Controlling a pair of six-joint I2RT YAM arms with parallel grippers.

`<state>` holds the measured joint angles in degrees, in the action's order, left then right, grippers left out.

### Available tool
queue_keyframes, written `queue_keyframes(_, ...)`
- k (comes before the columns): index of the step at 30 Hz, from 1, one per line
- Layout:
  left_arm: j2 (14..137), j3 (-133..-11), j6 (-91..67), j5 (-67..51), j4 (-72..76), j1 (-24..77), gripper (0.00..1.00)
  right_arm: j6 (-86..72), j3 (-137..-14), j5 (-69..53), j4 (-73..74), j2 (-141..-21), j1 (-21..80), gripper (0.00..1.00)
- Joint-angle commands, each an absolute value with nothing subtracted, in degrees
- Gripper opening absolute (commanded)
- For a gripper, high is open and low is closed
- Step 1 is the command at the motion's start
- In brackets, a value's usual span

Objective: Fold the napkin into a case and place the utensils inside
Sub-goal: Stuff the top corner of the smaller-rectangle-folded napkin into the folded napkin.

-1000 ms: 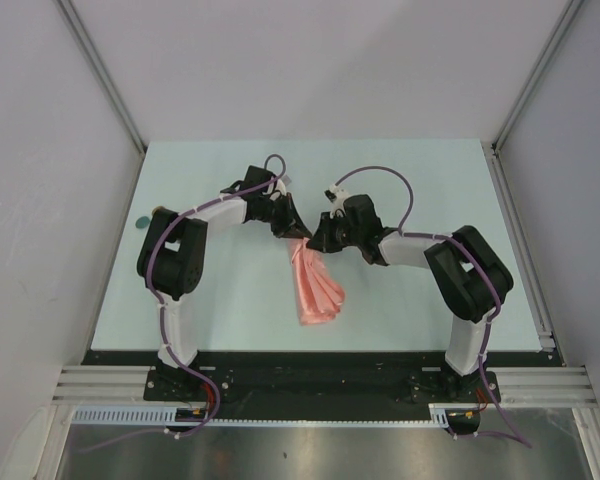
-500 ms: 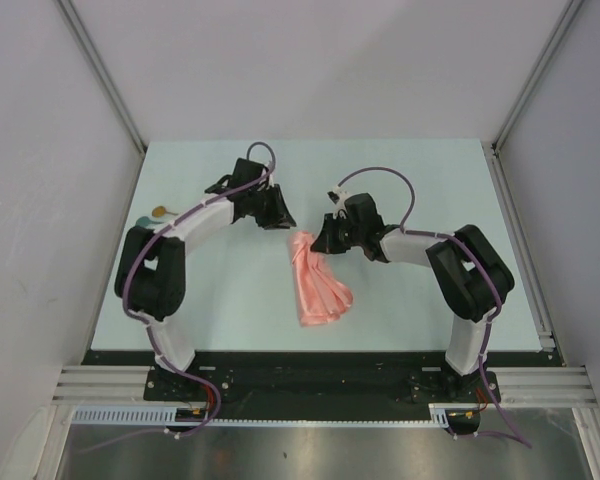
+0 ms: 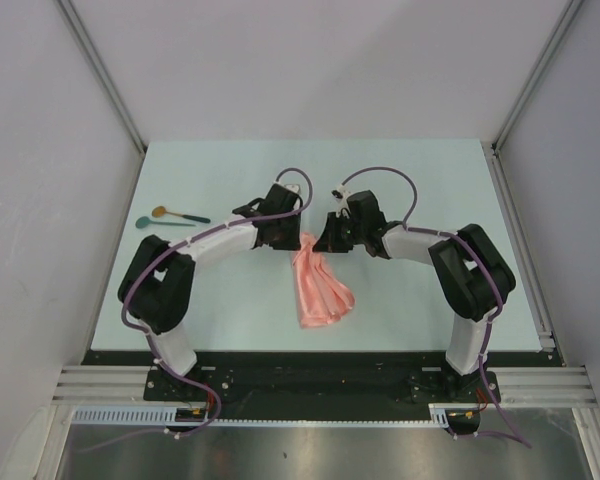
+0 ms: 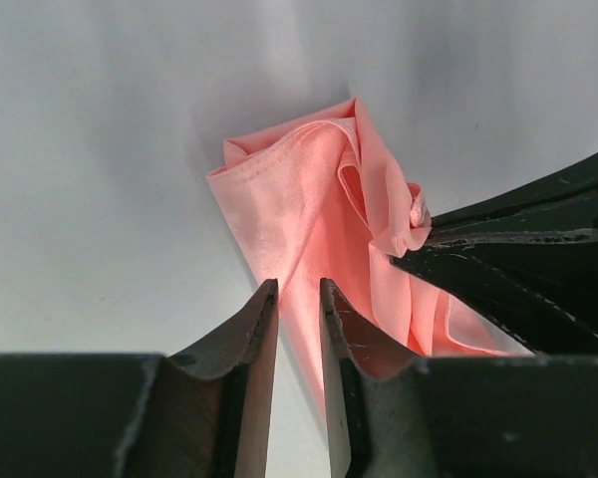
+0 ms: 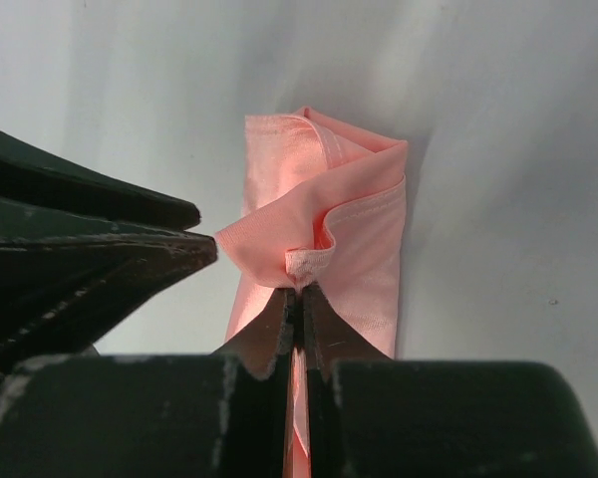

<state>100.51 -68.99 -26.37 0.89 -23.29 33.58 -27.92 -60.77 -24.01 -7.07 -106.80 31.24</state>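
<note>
I see right gripper (image 5: 297, 295) pinched shut on napkin (image 5: 324, 219) far end | left gripper (image 4: 297, 299) jaws narrowly apart beside it, cloth at its tips | napkin bunched mid table (image 3: 430, 180), trailing toward near edge

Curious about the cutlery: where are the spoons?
Seen from above, both spoons lie near the table's left edge, beside the left arm, away from the napkin.
</note>
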Motion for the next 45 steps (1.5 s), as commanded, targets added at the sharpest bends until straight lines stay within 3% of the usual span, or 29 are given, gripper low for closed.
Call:
queue_keyframes(1,103.44,-72.67,-23.99,4.83,-22.94,34.89,0.28,-29.53,-62.31,-26.19,-6.50,-105.20,30.85,0.00)
queue_keyframes(12,109.07,-77.52,-23.82,5.63,-25.13,36.21,0.30,-30.15,-61.96,-27.86,-6.86,-105.64,30.32,0.00)
queue_keyframes(18,111.09,-78.57,-24.52,2.64,-25.84,36.21,0.35,-30.23,-61.70,-28.21,-6.68,-105.47,29.79,0.00)
queue_keyframes(24,111.36,-79.63,-24.87,2.99,-27.07,35.77,0.12,-29.53,-61.61,-28.30,-5.10,-104.94,29.18,0.00)
queue_keyframes(29,110.13,-80.77,-24.87,0.44,-27.07,35.33,0.00,-27.34,-62.40,-27.95,-1.51,-104.77,28.83,0.00)
queue_keyframes(45,108.54,-79.10,-26.63,-7.55,-26.19,33.23,0.00,-26.28,-63.19,-30.41,0.62,-104.24,26.19,0.00)
